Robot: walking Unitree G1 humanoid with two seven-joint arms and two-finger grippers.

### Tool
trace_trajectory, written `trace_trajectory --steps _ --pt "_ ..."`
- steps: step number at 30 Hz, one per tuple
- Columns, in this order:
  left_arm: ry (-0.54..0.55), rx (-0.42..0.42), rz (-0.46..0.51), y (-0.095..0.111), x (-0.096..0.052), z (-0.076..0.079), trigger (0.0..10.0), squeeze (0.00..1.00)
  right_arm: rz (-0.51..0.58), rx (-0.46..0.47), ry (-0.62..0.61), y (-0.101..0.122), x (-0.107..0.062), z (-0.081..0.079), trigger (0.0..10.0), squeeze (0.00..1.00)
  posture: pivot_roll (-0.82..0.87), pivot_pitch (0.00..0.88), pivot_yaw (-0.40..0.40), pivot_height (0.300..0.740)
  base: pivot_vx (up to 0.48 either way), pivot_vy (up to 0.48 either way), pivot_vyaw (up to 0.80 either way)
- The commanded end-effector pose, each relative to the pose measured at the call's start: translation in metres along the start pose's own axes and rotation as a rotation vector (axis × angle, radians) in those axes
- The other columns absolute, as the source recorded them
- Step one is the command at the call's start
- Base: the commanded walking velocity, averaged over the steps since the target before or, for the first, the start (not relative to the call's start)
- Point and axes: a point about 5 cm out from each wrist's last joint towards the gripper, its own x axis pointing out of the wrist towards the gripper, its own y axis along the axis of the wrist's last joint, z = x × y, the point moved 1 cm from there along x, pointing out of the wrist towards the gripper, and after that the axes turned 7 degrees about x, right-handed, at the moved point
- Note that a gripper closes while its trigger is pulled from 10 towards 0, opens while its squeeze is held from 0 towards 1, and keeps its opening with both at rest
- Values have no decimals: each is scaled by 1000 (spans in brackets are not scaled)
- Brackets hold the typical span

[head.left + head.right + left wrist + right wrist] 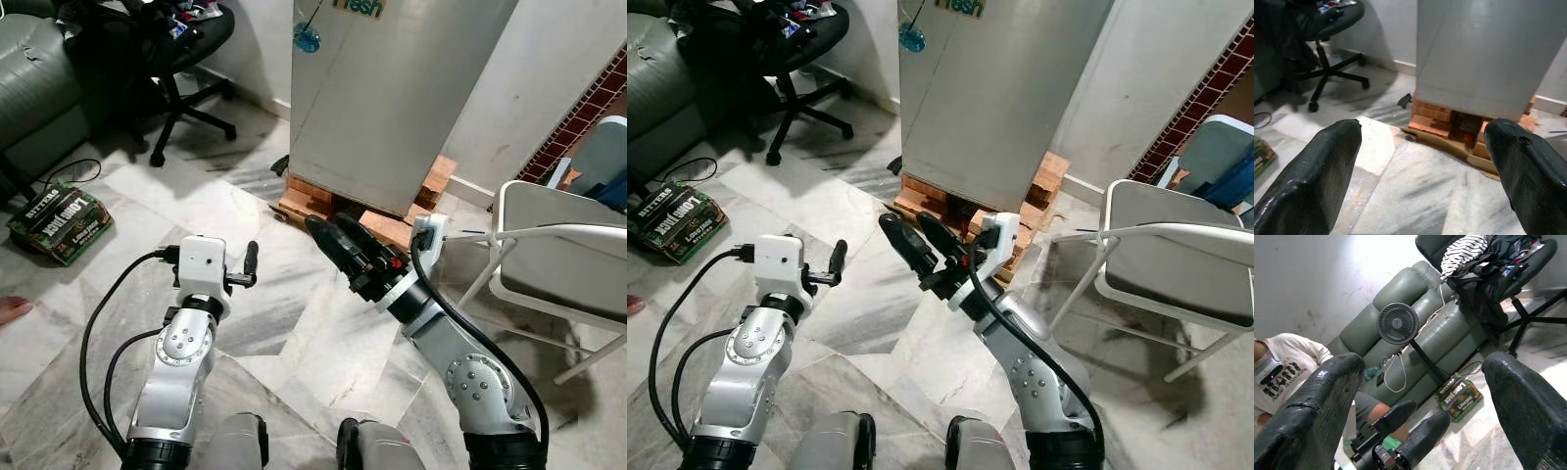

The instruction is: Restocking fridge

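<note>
Ahead of us the tall grey metal fridge stands on a base of orange bricks on the pale marble floor, backed against the white wall. To our left are the black swivel office chair, the grey-green leather sofa and, nearer us on the floor, the green printed carton. To our right, beside the fridge, stands the white folding metal chair.
</note>
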Motion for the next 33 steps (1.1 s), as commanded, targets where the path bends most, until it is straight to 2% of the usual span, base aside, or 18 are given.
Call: trace_trajectory --steps 1,4,7,8,9,10,12,14,17,25,33 --pt "1 3 -18 -5 -2 2 10000 0 2 -9 1 5 -2 1 10000 0 34 128 -16 740 0 0 0" --pt "1 1 -19 -6 -2 2 10000 0 0 -66 -29 7 -2 4 10000 0 33 128 -16 740 0 0 0" --pt "3 0 -17 -5 -2 1 10000 0 21 -249 -151 11 -1 18 10000 0 32 128 -14 740 0 0 0" --pt "3 0 -17 -5 -2 1 10000 0 21 -249 -151 11 -1 18 10000 0 32 128 -14 740 0 0 0" --pt "5 -1 -15 -5 -2 1 10000 0 57 -321 -204 17 -2 24 10000 0 33 127 -13 740 0 0 0" --pt "7 -3 -14 -5 -2 1 10000 0 86 -350 -238 23 -3 27 10000 0 33 126 -13 740 0 0 0" --pt "8 -5 -14 -5 -1 1 10000 0 100 -359 -250 26 -3 28 10000 0 33 126 -13 740 0 0 0" --pt "12 -8 -18 -5 -1 1 10000 0 113 -416 -294 31 -6 33 10000 0 33 125 -13 740 0 0 0" --pt "17 -12 -24 -5 0 -1 10000 0 141 -468 -358 38 -11 40 10000 0 33 125 -12 740 0 480 0" --pt "20 -10 -22 -6 -1 -3 10000 0 178 -543 -415 45 -16 48 10000 0 31 125 -9 740 0 480 0" --pt "55 -19 2 -2 0 -11 10000 0 168 -697 -511 48 -23 59 10000 0 33 123 -11 740 0 480 0"
